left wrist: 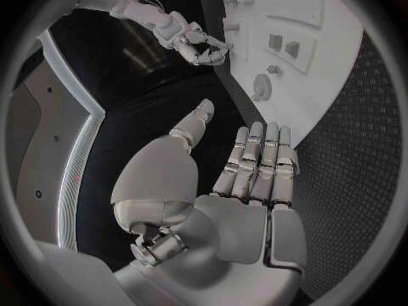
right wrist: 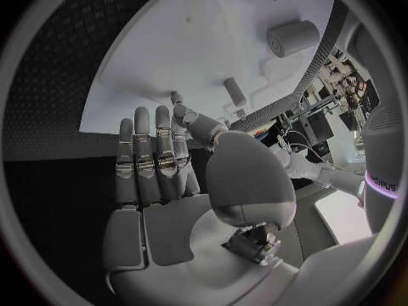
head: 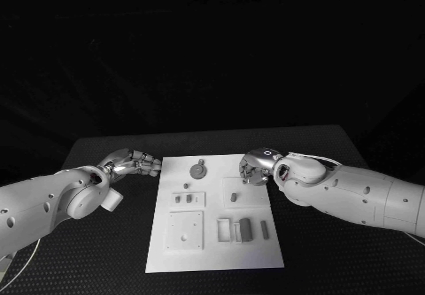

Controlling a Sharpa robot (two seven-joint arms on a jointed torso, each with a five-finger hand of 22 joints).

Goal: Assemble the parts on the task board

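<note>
The task board [head: 217, 246] lies mid-table with its grey parts [head: 234, 197] loose or seated; assembly looks barely begun. Left hand [head: 132, 163] and right hand [head: 257, 167] hover at its far corners, fingers apart, holding nothing.

Black table [head: 115, 246] with a fine dotted, woven-looking surface; far edge straight, corners rounded. Beyond the table's far edge and off both its sides, only unlit darkness; no wall or floor can be made out there. In the right wrist view, past the table's edge, a brightly lit patch of cluttered equipment [right wrist: 327, 105], too small to identify.
</note>
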